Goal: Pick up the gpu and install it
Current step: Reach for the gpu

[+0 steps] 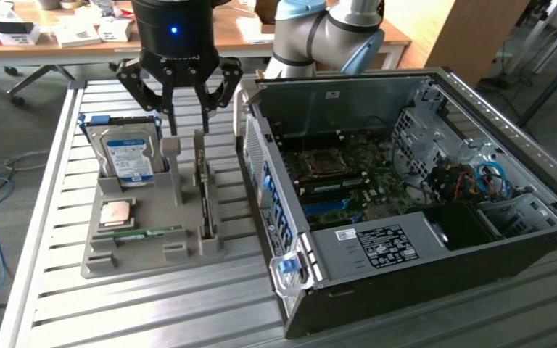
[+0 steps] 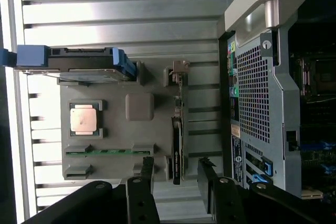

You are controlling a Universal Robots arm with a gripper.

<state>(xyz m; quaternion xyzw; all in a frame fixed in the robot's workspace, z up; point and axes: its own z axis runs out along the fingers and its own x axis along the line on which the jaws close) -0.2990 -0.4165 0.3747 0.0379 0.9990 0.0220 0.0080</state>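
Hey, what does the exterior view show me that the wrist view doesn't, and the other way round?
Exterior view: inside the open case, the motherboard and blue cables, plus the robot arm behind. Wrist view: the case's perforated rear panel face-on, and the gpu edge-on, lined up between the fingers of the open hand with gaps on both sides. Shared: the grey tray, hard drive, processor chip, memory stick, gpu and hand.
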